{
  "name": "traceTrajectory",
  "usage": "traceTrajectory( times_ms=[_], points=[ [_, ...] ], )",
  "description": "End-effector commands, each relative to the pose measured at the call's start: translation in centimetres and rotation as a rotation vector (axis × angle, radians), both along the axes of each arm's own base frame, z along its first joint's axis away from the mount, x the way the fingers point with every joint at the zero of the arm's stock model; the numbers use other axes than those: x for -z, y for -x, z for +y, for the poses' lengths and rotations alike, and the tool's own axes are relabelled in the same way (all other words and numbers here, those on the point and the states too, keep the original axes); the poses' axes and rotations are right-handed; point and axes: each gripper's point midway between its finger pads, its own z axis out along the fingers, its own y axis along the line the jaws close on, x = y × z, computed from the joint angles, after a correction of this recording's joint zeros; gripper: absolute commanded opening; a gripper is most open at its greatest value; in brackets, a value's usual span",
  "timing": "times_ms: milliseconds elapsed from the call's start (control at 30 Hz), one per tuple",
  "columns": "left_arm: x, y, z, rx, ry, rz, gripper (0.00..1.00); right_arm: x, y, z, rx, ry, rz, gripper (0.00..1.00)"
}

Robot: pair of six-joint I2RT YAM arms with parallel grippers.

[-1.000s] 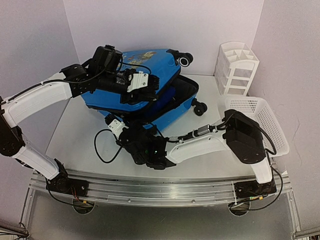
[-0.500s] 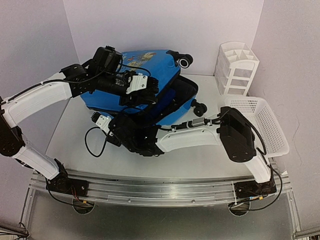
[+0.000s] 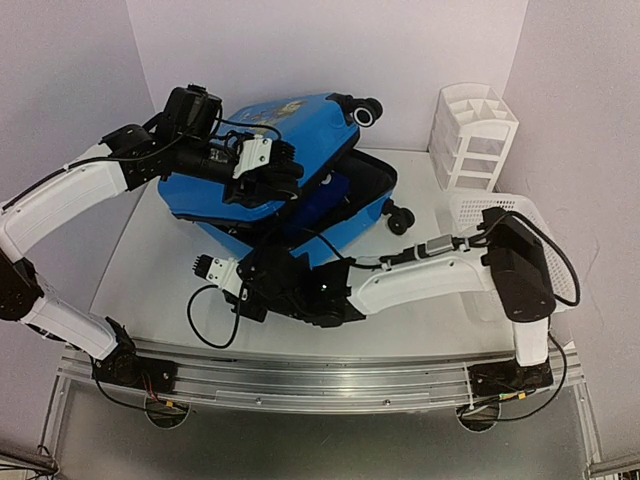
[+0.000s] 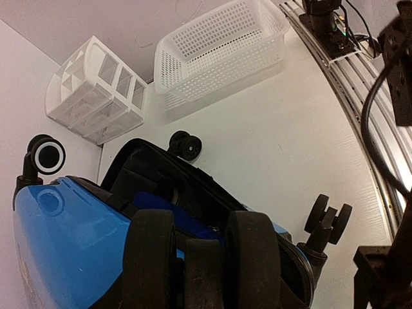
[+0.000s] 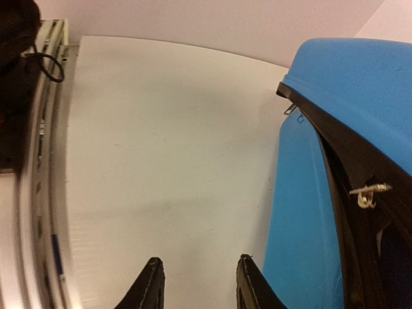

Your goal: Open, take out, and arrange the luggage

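Now, starting at the near left of the white counter (image 3: 140, 270), your right claw (image 5: 198, 273) reaches across from the right and points toward the left wall. It hangs low over bare counter, just beside the blue shell, with its fingers parted and nothing between them.

Further back and a little to the right, your left claw (image 4: 201, 232) is clamped over the lid's edge of the large bright blue hard-shell suitcase (image 3: 310, 130), one finger on each side of the black zipper band.

That suitcase sits at the back middle of the counter, near the rear wall. Its fish-printed lid is raised and tilted above the lower half, and black lining shows in the gap. A black-and-white wheel (image 3: 368, 115) sticks up at the lid's far right corner.

To the right stands a white compartmented plastic organizer (image 3: 475, 135) in the back corner. A white perforated plastic basket (image 3: 470, 205) lies nearer you along the right wall.
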Motion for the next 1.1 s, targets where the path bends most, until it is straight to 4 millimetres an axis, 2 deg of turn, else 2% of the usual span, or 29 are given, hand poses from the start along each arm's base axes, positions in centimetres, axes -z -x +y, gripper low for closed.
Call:
traceTrajectory(
  times_ms=[0, 100, 167, 267, 333, 433, 533, 667, 733, 800, 867, 933, 1067],
  points=[
    [-9.7, 4.3, 2.1, 0.102, 0.289, 0.038, 0.0, -4.3, 4.3, -1.8, -0.089, -0.068, 0.13, 0.35],
    [-8.7, 3.6, 3.4, 0.061, 0.249, 0.044, 0.0, -4.3, 5.3, -3.4, -0.086, -0.054, 0.199, 0.38],
    [-7.5, 3.5, 4.3, 0.045, 0.197, 0.027, 0.0, -5.1, 5.5, -4.7, -0.066, -0.073, 0.226, 0.38],
    [-4.4, 3.7, 6.0, 0.03, 0.076, -0.014, 0.0, -7.4, 5.0, -6.4, -0.009, -0.122, 0.244, 0.4],
    [-2.5, 3.5, 7.4, -0.005, -0.001, -0.015, 0.0, -10.2, 4.5, -7.5, 0.019, -0.174, 0.252, 0.43],
    [0.6, 3.5, 9.8, -0.045, -0.12, -0.02, 0.0, -13.1, 1.8, -9.8, 0.145, -0.198, 0.318, 0.49],
    [3.6, 4.1, 12.2, -0.063, -0.242, -0.043, 0.0, -14.7, -2.1, -12.6, 0.307, -0.209, 0.409, 0.51],
    [7.2, 6.0, 15.7, -0.028, -0.416, -0.094, 0.0, -17.8, -7.1, -15.9, 0.433, -0.32, 0.499, 0.54],
    [8.9, 7.0, 17.3, -0.013, -0.498, -0.097, 0.0, -18.8, -10.2, -18.3, 0.52, -0.383, 0.533, 0.57],
    [9.8, 7.6, 18.5, -0.019, -0.552, -0.095, 0.0, -18.5, -13.1, -20.8, 0.619, -0.416, 0.568, 0.62],
    [10.6, 7.8, 19.5, -0.038, -0.591, -0.09, 0.0, -17.2, -15.8, -23.2, 0.724, -0.428, 0.614, 0.63],
    [11.0, 7.6, 20.3, -0.064, -0.626, -0.108, 0.0, -15.2, -18.1, -24.9, 0.801, -0.441, 0.687, 0.63],
    [11.7, 6.9, 22.4, -0.104, -0.723, -0.18, 0.0, -10.7, -22.1, -26.7, 0.9, -0.452, 0.864, 0.6]
  ],
)
